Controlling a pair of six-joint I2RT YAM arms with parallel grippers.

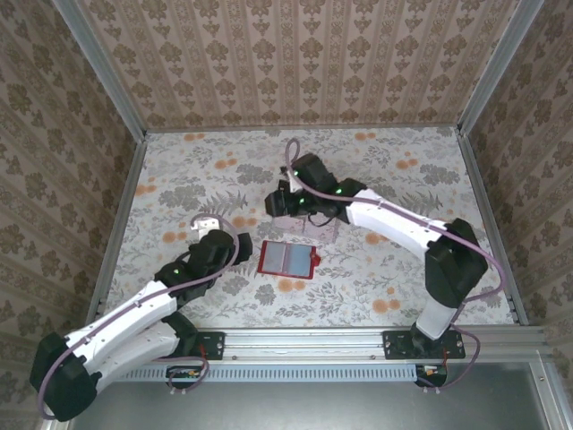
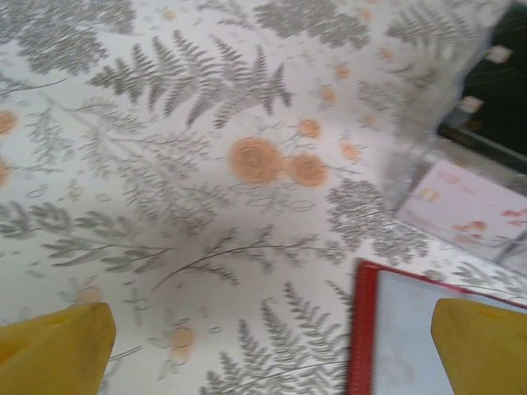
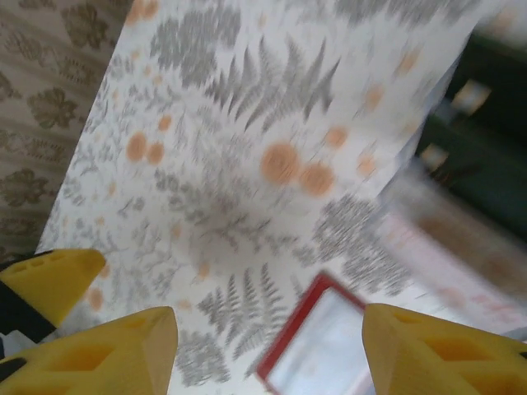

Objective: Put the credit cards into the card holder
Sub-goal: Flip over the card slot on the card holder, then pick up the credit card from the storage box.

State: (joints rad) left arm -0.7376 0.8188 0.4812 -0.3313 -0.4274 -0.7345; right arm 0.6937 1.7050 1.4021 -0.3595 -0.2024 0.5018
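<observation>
Card holder (image 1: 286,260): in the top view, lying open and flat at mid-frame on the patterned table (image 1: 179,170), red rim around two greyish pockets, both looking empty. Judged barely begun, with every card left to load. Credit cards (image 1: 313,231) just above and right of it, a pale pinkish patch partly under the right gripper (image 1: 288,208); impossible to count. Left gripper (image 1: 208,224) to the left of the holder, apart from it. In the left wrist view, yellow fingers (image 2: 58,346) spread wide with nothing between, holder's red edge at lower right, a pinkish card at right under something clear. Right wrist view blurred: fingers apart, nothing gripped, holder at bottom centre, a pink smear of cards at right.
</observation>
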